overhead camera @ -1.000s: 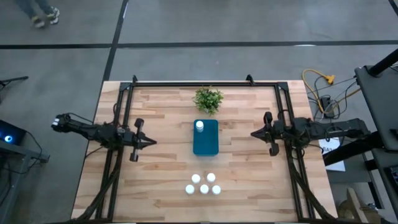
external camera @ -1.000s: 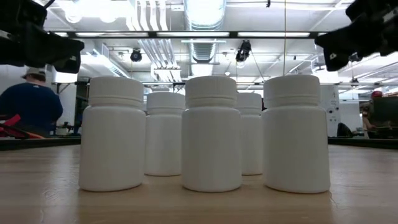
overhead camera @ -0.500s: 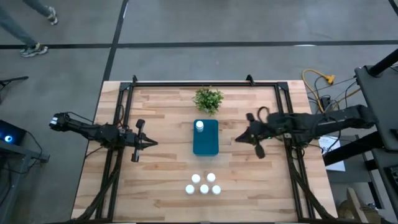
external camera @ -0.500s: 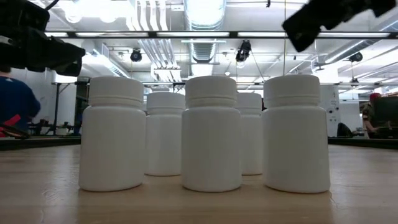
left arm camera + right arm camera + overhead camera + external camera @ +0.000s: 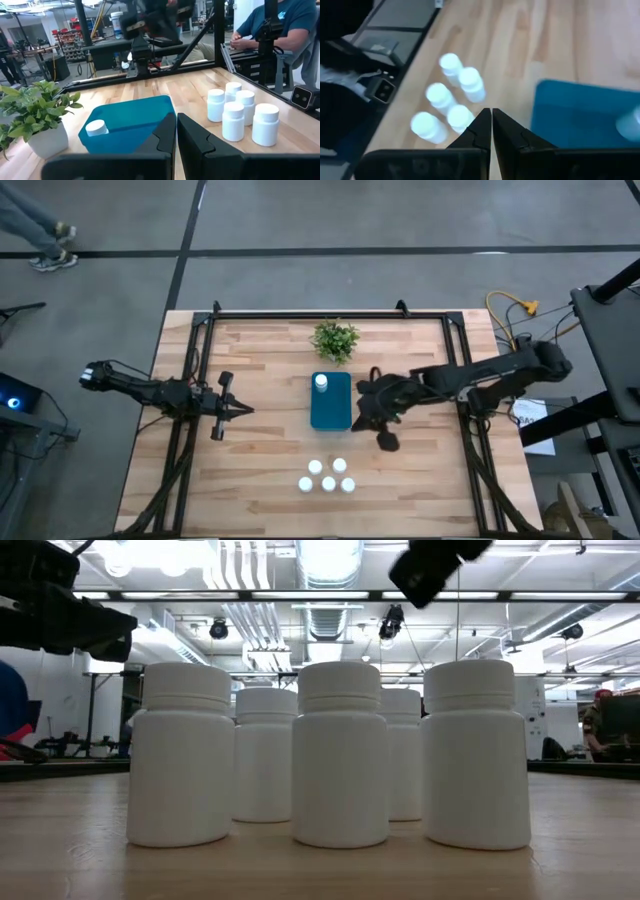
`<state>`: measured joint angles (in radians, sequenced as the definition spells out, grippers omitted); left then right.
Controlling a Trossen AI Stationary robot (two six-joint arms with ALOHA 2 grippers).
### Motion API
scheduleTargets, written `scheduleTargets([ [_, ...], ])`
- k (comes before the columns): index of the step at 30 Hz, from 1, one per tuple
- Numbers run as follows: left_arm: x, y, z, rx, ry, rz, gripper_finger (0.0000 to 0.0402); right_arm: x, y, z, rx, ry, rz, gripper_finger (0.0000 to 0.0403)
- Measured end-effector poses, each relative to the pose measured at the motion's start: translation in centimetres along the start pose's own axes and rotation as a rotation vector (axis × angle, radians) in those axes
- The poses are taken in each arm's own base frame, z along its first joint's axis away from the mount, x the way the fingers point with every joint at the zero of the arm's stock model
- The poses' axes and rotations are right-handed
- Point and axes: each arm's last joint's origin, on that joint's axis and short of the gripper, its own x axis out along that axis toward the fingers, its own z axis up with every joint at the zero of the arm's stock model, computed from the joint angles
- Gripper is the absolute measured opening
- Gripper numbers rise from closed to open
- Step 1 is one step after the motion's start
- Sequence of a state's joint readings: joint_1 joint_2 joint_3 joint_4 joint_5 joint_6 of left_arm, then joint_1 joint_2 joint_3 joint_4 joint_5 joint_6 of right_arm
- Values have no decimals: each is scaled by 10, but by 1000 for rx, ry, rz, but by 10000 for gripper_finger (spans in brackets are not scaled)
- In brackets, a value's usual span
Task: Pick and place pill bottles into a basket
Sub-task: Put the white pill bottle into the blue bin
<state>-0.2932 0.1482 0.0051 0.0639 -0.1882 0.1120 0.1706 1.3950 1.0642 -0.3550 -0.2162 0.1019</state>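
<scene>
Table (image 5: 250, 480): we note the right gripper (image 5: 382, 423) has swung in beside the basket (image 5: 331, 412), jaws clenched empty; left gripper (image 5: 222, 408) waits clenched. One bottle (image 5: 321, 383) sits in the basket; five pill bottles (image 5: 327, 476) near it await pickup.

Basket (image 5: 331, 402) at frame centre, one pill bottle (image 5: 321, 383) inside its upper end; plant (image 5: 335, 339) above; five pill bottles (image 5: 327, 476) clustered below.

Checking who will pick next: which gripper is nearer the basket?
Right. The right gripper is just beside the basket, on its right; the left gripper waits farther off, left of it.
</scene>
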Motion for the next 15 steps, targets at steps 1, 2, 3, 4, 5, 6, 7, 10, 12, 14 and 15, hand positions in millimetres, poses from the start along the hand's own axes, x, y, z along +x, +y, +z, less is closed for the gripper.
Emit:
scheduleTargets([
  [1,0,0,0,0,-1,0,0,2,3,6,-8,5,9,9],
  [2,0,0,0,0,-1,0,0,4,6,10,-12,20,15,11],
  [3,0,0,0,0,-1,0,0,7,9,14,-13,40,19,13],
  [4,0,0,0,0,-1,0,0,10,11,17,-13,62,23,18],
  [5,0,0,0,0,-2,0,0,13,14,20,-13,79,27,25],
  [6,0,0,0,-1,-3,0,0,16,16,22,-15,95,25,33],
  [7,0,0,0,-1,-4,0,0,20,18,24,-12,108,21,41],
  [10,0,0,1,-1,-6,0,0,28,22,30,0,130,6,72],
  [12,0,0,0,0,-2,0,0,34,23,31,18,170,3,94],
  [14,0,0,0,0,0,-1,0,40,24,31,36,200,0,115],
  [15,0,0,0,0,-1,-1,0,43,24,31,43,216,-3,125],
])
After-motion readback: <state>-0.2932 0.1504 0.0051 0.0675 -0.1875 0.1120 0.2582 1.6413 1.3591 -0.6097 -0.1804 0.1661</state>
